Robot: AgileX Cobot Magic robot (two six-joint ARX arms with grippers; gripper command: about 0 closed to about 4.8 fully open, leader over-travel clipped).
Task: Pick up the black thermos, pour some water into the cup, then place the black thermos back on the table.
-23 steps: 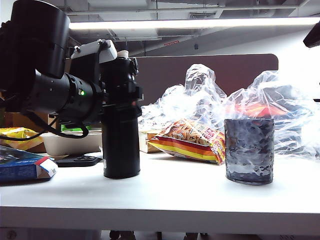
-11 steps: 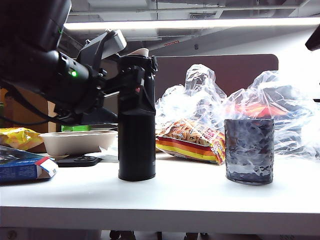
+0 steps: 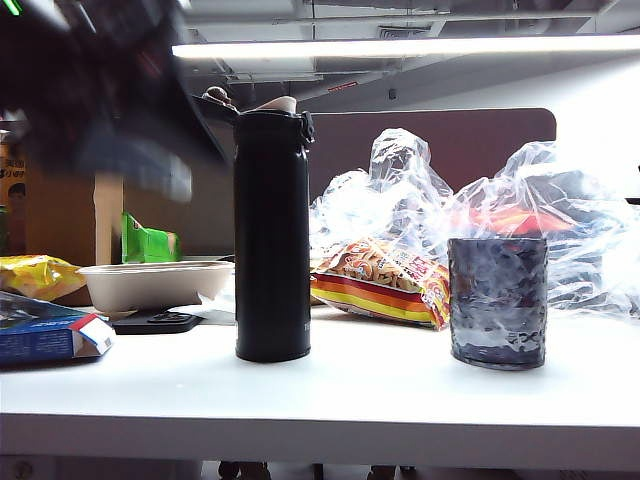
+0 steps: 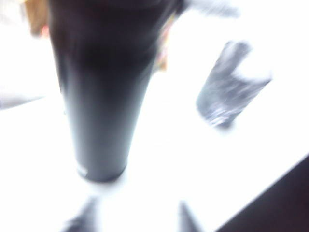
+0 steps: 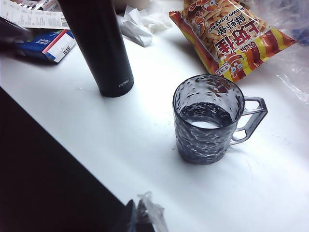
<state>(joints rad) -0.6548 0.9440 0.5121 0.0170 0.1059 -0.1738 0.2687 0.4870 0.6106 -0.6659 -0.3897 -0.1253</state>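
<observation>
Thermos duty looks finished: the black thermos stands upright on the table, left of the table's middle and back from its front edge, with nothing touching it. Half a second ago the left arm was still clamped around its upper body; that arm has since swung up and away, and shows only as a dark blur toward the table's left side in the exterior view. The thermos itself has not shifted in that time.

In the left wrist view the left gripper sits pulled back from the thermos. Its two fingertips are smeared by motion and spread apart with only white table between them, holding nothing.

Off to the right, well apart from the thermos, the cup stands where it stood before. The right wrist view shows water in the cup.

Only a dark tip of the right gripper shows there, hovering above the table's front edge near the cup; its jaws are fully closed and grip nothing.
</observation>
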